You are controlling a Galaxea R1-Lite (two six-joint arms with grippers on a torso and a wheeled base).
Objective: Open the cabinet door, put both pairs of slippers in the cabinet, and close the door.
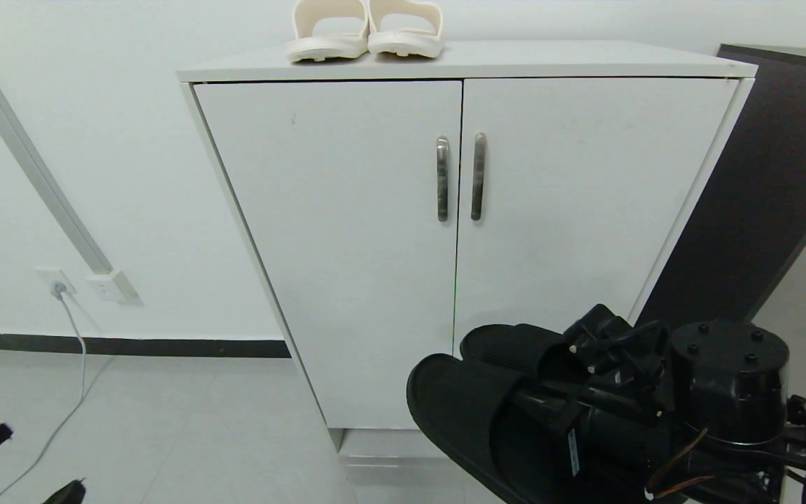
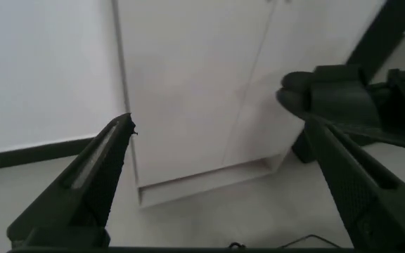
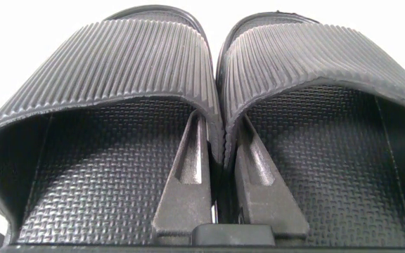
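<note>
Black slippers (image 1: pixel 473 402) (side by side) sit clamped in right end effector (image 3: pixel 219 123).

The left hand (image 2: pixel 218 123) hangs above the floor (image 2: pixel 209 218), its fingers (image 2: pixel 97 183) spread wide. Straight ahead of it stands the white cabinet (image 2: pixel 188 84), doors shut. The black slippers (image 2: pixel 329 95) float off the floor, close beyond one fingertip

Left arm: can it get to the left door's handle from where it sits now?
Likely yes. The left gripper is open and empty, with nothing between it and the left door handle. The black slippers in the right gripper hang well below it.
</note>
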